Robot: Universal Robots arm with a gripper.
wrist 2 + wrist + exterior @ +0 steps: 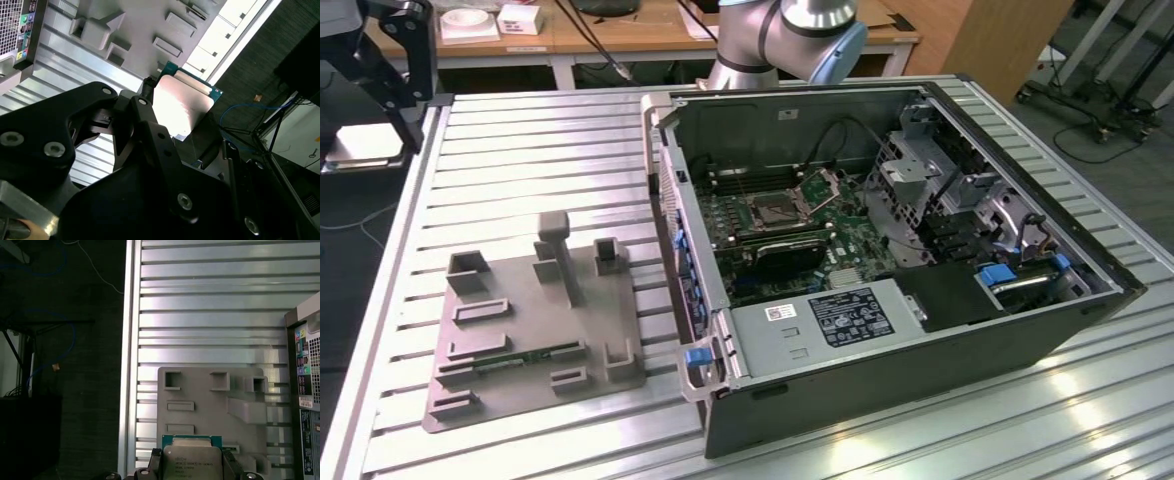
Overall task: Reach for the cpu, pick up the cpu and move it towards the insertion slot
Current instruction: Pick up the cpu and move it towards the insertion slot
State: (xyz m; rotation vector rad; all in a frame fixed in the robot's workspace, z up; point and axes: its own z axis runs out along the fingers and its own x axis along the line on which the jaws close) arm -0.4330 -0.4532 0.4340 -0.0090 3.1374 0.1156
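Observation:
In both wrist views my gripper (192,466) is shut on the cpu (192,460), a thin square chip with a silver-grey top plate and a green rim. A dark finger presses on each side of the cpu (182,105), and the gripper (179,120) holds it well above the grey parts holder (215,400). In the exterior view the insertion slot (769,212) lies on the motherboard inside the open computer case (881,250), with its metal flap (821,185) hinged up. My arm (787,40) comes in at the picture's top-left corner.
The grey parts holder (534,320) with raised blocks lies on the ribbed metal table (520,160) at the exterior view's left of the case. My black gripper (394,70) is seen at the table's far corner. Past the table edge are dark floor and blue cables (50,340).

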